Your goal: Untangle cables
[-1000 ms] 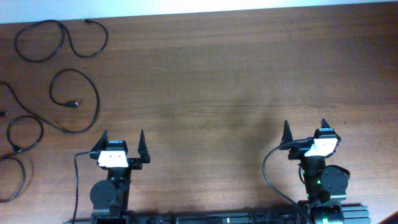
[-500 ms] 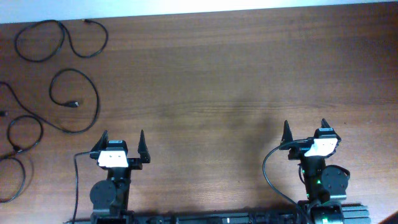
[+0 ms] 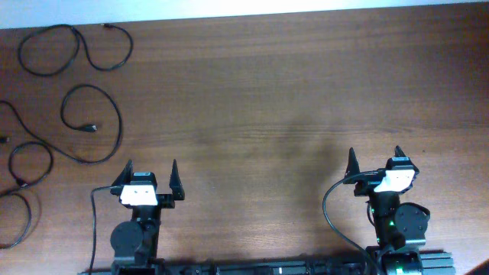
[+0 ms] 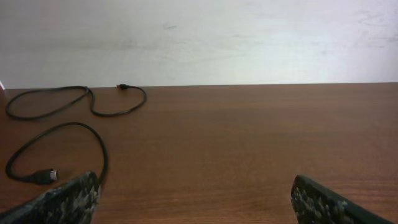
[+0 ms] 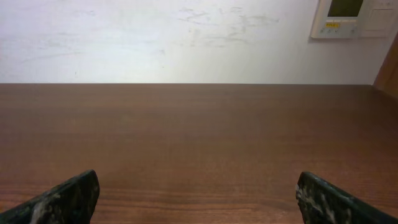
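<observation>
Thin black cables lie in loose loops on the left of the brown table (image 3: 267, 92). One curls at the far left corner (image 3: 50, 73), a second loops below it (image 3: 121, 128), and more loops lie at the left edge (image 3: 51, 162). My left gripper (image 3: 150, 172) is open and empty at the near edge, to the right of the cables. In the left wrist view, one cable (image 4: 115, 114) lies at the back and a nearer loop (image 4: 68, 124) reaches towards my left fingertip (image 4: 65, 199). My right gripper (image 3: 374, 153) is open and empty at the near right, and no cable shows in its wrist view (image 5: 198, 196).
A white wall runs behind the table's far edge, with a white control panel (image 5: 354, 18) mounted at its right. Both arm bases (image 3: 137, 241) stand at the near edge, each with its own thin black wire.
</observation>
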